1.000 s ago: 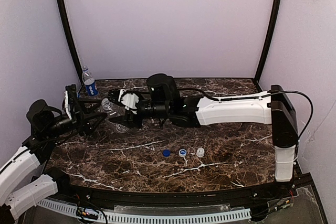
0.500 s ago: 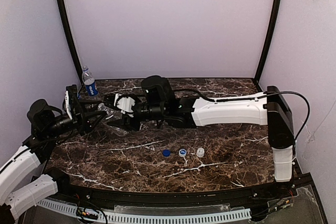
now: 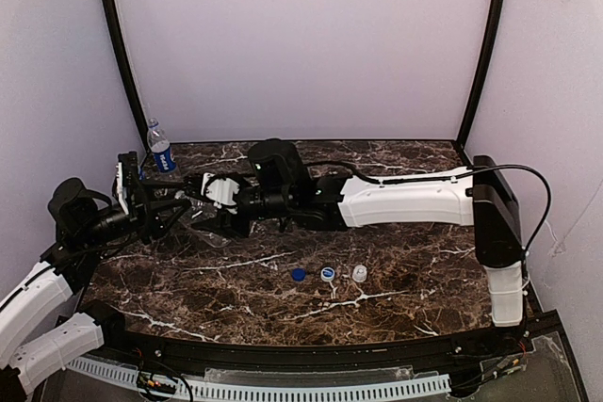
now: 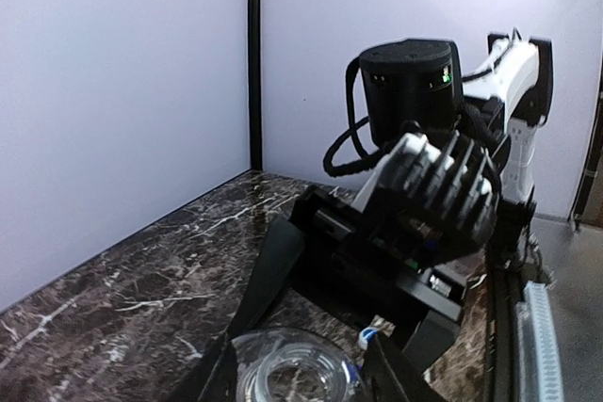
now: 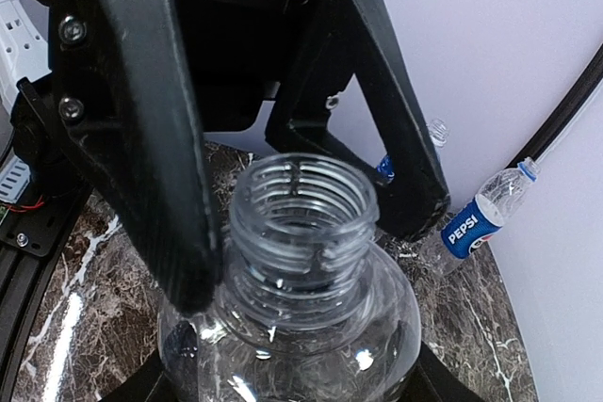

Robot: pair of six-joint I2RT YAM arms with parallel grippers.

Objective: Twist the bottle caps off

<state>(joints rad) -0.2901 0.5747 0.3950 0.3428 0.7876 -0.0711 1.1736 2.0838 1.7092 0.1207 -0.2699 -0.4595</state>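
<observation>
Soft, even light casts faint shadows, with small glints on the clear bottle (image 5: 292, 327).

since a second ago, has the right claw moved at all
Yes. The right claw, holding the plain bottle, has dropped slightly, unlike the standing labelled bottle in the back left corner, which hasn't moved.

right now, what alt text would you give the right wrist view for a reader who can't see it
An uncapped clear bottle fills the centre, threaded neck up, between the left hand's black fingers. A Pepsi bottle sits behind at right.
</observation>
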